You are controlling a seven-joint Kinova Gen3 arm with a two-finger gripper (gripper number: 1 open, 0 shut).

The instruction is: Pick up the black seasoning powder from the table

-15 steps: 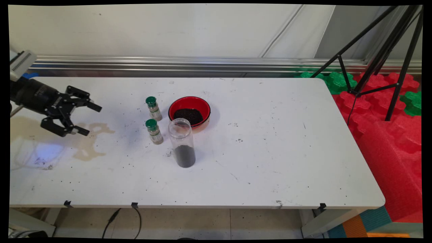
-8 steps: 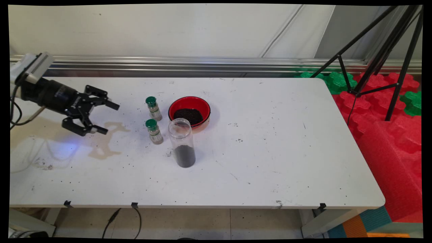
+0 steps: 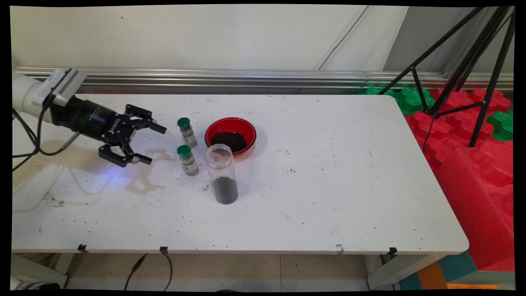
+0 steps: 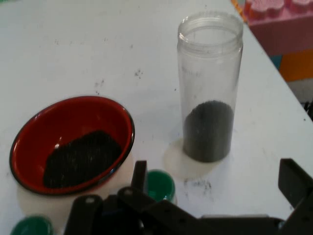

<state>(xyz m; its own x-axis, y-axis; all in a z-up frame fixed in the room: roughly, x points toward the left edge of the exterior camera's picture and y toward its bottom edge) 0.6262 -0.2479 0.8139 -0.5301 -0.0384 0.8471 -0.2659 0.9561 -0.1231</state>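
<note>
Two green-capped bottles (image 3: 187,146) w/ gripper (image 3: 151,144) now nearing them, moving right across desk (image 3: 312,193) vs earlier; jaws released, gripping nothing.

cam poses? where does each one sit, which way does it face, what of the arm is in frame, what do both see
Main view: fixed above the table's near side, looking down across the white table to the wall; shows the arm and open gripper at left.
Hand view: on the hand, looking along the gripper over the table; only black linkage and fingers show.
Shared: red bowl, clear jar, green-capped bottles.
</note>
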